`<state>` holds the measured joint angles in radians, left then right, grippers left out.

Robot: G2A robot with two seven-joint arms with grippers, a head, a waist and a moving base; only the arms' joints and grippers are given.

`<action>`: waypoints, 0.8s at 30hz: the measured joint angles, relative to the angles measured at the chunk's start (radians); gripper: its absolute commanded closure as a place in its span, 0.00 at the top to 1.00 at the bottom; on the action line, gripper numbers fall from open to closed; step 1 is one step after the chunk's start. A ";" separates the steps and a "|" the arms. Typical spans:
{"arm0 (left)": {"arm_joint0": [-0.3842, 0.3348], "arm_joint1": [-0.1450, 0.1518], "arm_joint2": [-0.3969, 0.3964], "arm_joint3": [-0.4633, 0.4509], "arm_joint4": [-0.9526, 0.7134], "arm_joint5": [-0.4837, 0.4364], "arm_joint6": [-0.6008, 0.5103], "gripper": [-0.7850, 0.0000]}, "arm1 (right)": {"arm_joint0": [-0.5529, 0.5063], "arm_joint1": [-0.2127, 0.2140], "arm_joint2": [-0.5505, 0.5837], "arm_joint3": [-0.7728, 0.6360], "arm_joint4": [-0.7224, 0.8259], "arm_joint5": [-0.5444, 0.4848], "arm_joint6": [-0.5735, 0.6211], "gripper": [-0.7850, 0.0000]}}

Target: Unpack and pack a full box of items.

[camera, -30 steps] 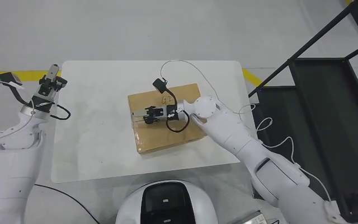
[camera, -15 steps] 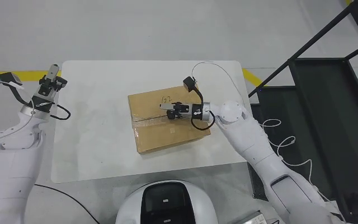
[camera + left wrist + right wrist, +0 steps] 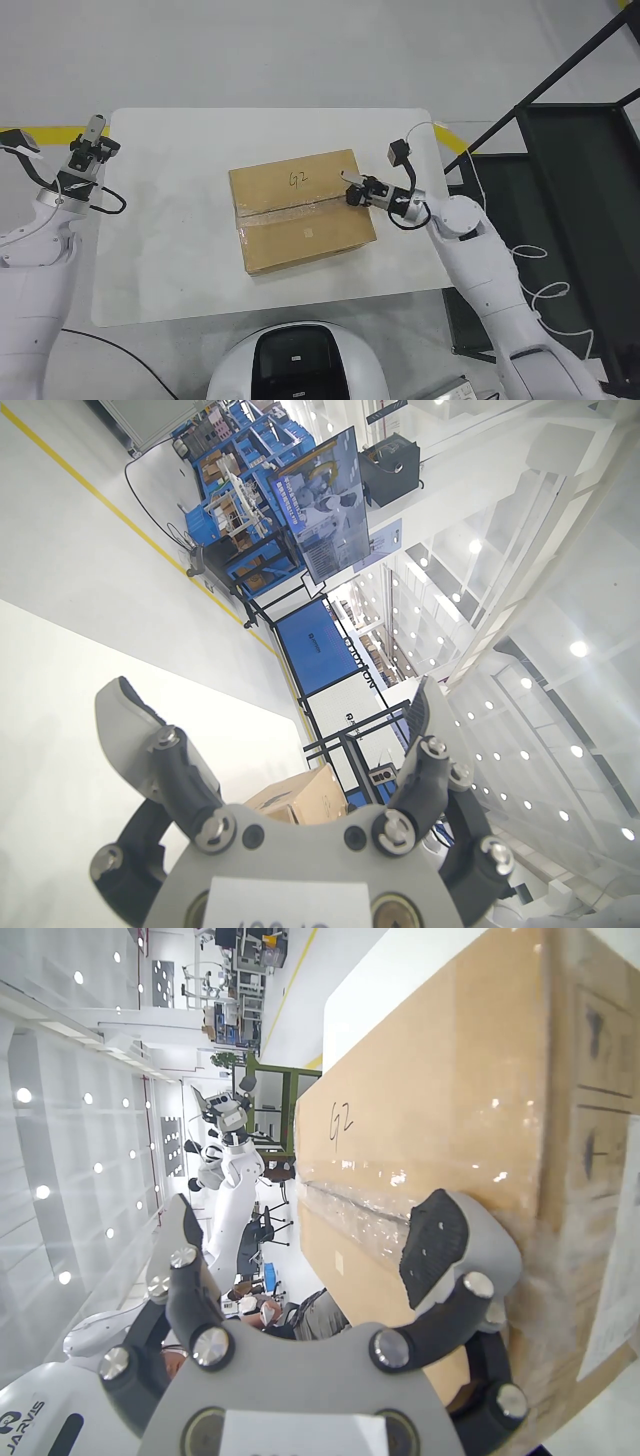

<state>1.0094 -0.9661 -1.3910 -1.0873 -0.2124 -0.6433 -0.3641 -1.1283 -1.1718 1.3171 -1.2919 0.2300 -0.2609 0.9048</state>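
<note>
Box (image 3: 300, 212) sits taped on white table (image 3: 170, 260); left pincer (image 3: 272, 690), right pincer (image 3: 310, 1215) both spread apart.

Both arms have glossy white shells with round joints. A black cable (image 3: 402, 221) makes a loop at each wrist, and a thin white cable (image 3: 541, 291) hangs in curls beside the right arm (image 3: 480, 262). The left tool (image 3: 272, 700) and the right tool (image 3: 310, 1213) look the same: a grey metal plate (image 3: 300, 1368) with silver screws (image 3: 211, 1344), black links, grey fingers with black ribbed pads (image 3: 432, 1238), and a white label (image 3: 300, 1434) on the plate.
</note>
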 measured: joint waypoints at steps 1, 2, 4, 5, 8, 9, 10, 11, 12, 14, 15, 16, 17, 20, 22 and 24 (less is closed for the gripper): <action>0.000 0.000 0.000 0.000 0.000 0.000 0.000 1.00 | -0.012 0.003 0.012 -0.014 0.003 -0.009 -0.007 1.00; 0.000 0.000 0.000 0.000 0.000 0.000 0.000 1.00 | -0.022 0.004 0.020 -0.026 0.007 -0.015 -0.009 1.00; 0.000 0.000 0.000 0.000 0.000 0.000 0.000 1.00 | -0.040 0.009 0.038 -0.056 0.018 -0.024 -0.014 1.00; 0.000 0.000 0.000 0.000 0.000 0.000 0.000 1.00 | -0.047 0.010 0.046 -0.067 0.021 -0.027 -0.016 1.00; 0.000 0.000 0.000 0.000 0.000 0.000 0.000 1.00 | -0.070 0.017 0.077 -0.092 0.035 -0.033 -0.025 1.00; 0.000 0.000 0.000 0.000 0.000 0.000 0.000 1.00 | -0.078 0.019 0.089 -0.096 0.039 -0.039 -0.033 1.00; 0.000 0.000 0.000 0.000 0.000 0.000 0.000 1.00 | -0.091 0.021 0.107 -0.103 0.043 -0.055 -0.046 1.00; 0.000 0.000 0.000 0.000 0.000 0.000 0.000 1.00 | -0.103 0.023 0.121 -0.112 0.046 -0.078 -0.060 1.00; 0.000 0.000 0.000 0.000 0.000 0.000 0.000 1.00 | -0.117 0.024 0.134 -0.123 0.055 -0.113 -0.076 1.00; 0.000 0.000 0.000 0.000 0.000 0.000 0.000 1.00 | -0.158 0.021 0.156 -0.150 0.105 -0.229 -0.119 1.00; 0.000 0.000 0.000 0.000 0.000 0.000 0.000 1.00 | -0.175 0.020 0.165 -0.156 0.122 -0.288 -0.142 1.00; 0.000 0.000 0.000 0.000 0.000 0.000 0.000 1.00 | -0.199 0.018 0.175 -0.157 0.128 -0.364 -0.179 1.00; 0.000 0.000 0.000 0.000 0.000 0.000 0.000 1.00 | -0.217 0.016 0.184 -0.154 0.121 -0.417 -0.213 1.00; 0.000 0.000 0.000 0.000 0.000 0.000 0.000 1.00 | -0.270 0.010 0.208 -0.138 0.068 -0.559 -0.336 1.00; 0.000 0.000 0.000 0.000 0.000 0.000 0.000 1.00 | -0.300 0.005 0.216 -0.133 0.035 -0.631 -0.409 1.00; 0.000 0.000 0.000 0.000 0.000 0.000 0.000 1.00 | -0.321 0.001 0.222 -0.133 0.011 -0.678 -0.463 1.00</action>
<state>1.0094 -0.9661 -1.3910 -1.0873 -0.2124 -0.6433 -0.3641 -1.4492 -1.1704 1.5391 -1.4250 0.2407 -0.9391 0.4423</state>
